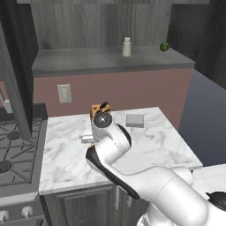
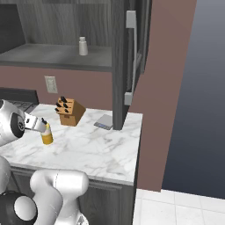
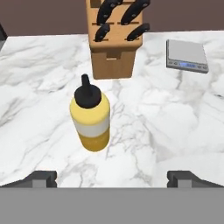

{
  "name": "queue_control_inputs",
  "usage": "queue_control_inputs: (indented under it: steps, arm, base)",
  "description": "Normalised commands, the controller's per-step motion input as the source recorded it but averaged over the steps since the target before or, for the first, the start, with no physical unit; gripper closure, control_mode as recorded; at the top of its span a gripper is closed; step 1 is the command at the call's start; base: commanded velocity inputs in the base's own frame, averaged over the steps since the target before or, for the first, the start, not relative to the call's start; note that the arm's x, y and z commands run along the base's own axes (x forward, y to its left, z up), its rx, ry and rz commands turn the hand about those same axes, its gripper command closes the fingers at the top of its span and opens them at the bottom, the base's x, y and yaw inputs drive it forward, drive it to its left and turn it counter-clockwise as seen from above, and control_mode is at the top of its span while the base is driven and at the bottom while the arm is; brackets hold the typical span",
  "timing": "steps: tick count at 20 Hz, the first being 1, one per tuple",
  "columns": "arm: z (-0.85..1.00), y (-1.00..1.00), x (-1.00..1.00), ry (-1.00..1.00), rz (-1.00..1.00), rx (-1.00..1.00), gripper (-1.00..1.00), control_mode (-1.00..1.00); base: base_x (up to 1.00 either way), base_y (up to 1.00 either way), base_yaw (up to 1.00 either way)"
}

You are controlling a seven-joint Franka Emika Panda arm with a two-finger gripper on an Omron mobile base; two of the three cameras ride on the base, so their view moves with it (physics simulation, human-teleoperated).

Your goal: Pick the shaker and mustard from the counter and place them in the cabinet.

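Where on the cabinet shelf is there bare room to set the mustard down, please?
The shelf is bare from its left end up to the shaker. A narrower gap lies between the shaker and the small green fruit. The far right corner is tightest.

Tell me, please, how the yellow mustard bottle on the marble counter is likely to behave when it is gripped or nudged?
The mustard stands upright, tall for its base, so a push near its dark nozzle would probably tip it. Its round body would likely roll once down. The smooth sides may slip or give a little under a squeeze; the hand looks open wide enough to straddle it.
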Motion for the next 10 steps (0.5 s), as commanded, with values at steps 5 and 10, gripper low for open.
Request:
queue_control_inputs:
  steps: [5,10]
  arm:
    - [-0.13,0.00,0.07,0.00,0.00,-0.04,-1.00,-1.00]
    - [-0.11,0.00,0.24,0.01,0.00,-0.06,-1.00,-1.00]
  base:
    - [0.00,0.00,0.00]
    - [0.00,0.00,0.00]
